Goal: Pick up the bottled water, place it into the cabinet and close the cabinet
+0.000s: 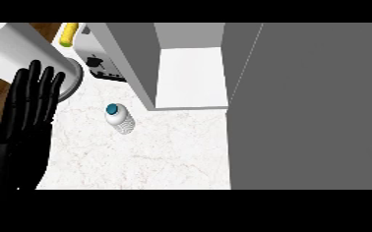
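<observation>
The bottled water [119, 119] stands upright on the marbled white counter [160, 157], seen almost from above so that its teal cap sits at the top and its clear ribbed body spreads below; it is a little left of the view's middle, free of any hand. At about two o'clock from it, near but not touching, the cabinet [190, 76] stands open, its white floor bare and its grey side wall just beside the bottle's upper right; the cabinet door [301, 105] is swung out and fills the view from one to five o'clock. At nine o'clock from the bottle the left hand [30, 103] shows at the view's left edge, fingers straight and together, pointing up, holding nothing, simply resting. The right hand shows nowhere. At eleven o'clock lie a toaster [98, 54], a white round appliance or bowl [44, 54] that I cannot identify, and a yellow object [68, 34] at the top edge. The step in hand looks to be the first reach. To do it well, the hand should probably come at the bottle's body from the side, curl round its ribbed middle below the cap, and lift straight up before swinging toward the opening, keeping wide of the cabinet's near wall. No brand, label or writing can be read on the bottle or elsewhere.
</observation>
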Tool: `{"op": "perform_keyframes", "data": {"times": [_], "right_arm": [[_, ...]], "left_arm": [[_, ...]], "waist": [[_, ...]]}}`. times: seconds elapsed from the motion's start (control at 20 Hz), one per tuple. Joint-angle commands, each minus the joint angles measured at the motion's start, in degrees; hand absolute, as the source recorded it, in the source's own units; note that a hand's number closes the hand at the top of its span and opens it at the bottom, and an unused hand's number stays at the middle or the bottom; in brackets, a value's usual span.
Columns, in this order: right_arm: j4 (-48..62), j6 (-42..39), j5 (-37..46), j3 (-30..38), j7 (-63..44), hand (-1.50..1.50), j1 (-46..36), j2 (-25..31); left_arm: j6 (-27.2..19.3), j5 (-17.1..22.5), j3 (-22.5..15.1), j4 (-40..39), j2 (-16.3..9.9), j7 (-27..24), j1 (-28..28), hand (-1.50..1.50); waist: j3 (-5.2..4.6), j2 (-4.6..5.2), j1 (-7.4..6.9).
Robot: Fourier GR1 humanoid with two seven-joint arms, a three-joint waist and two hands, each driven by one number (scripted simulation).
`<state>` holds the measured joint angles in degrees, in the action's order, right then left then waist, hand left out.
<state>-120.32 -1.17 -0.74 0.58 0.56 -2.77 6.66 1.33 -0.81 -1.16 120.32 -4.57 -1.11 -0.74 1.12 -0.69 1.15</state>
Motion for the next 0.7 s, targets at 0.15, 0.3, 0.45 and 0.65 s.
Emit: {"op": "perform_keyframes", "data": {"times": [0.15, 0.3, 0.45, 0.65], "right_arm": [[-5.17, -0.63, -1.81, -0.30, 0.10, -1.50, 6.95, -1.85], [-5.07, -2.65, -6.52, -5.36, -8.68, -1.50, 10.78, -3.19], [-11.28, -2.70, -6.16, -8.37, -9.42, -1.50, 19.70, -4.13], [-18.77, -2.79, -7.04, -9.36, -13.89, -1.50, 24.52, -3.17]], "left_arm": [[-1.83, -1.17, 3.78, -4.45, -0.54, -0.16, 6.18, -1.50], [-4.79, 0.97, 2.92, -9.14, 3.60, 9.19, 4.93, -1.50], [-3.50, 2.78, 4.34, -5.79, 2.09, 10.44, 1.75, -1.50], [-7.31, -2.18, -1.58, -0.41, 4.44, 15.25, -0.33, -1.50]], "waist": [[-1.12, 0.64, -0.89], [-1.11, 0.79, -0.18], [-1.13, 0.40, -0.51], [-1.11, 0.50, -0.84]]}}
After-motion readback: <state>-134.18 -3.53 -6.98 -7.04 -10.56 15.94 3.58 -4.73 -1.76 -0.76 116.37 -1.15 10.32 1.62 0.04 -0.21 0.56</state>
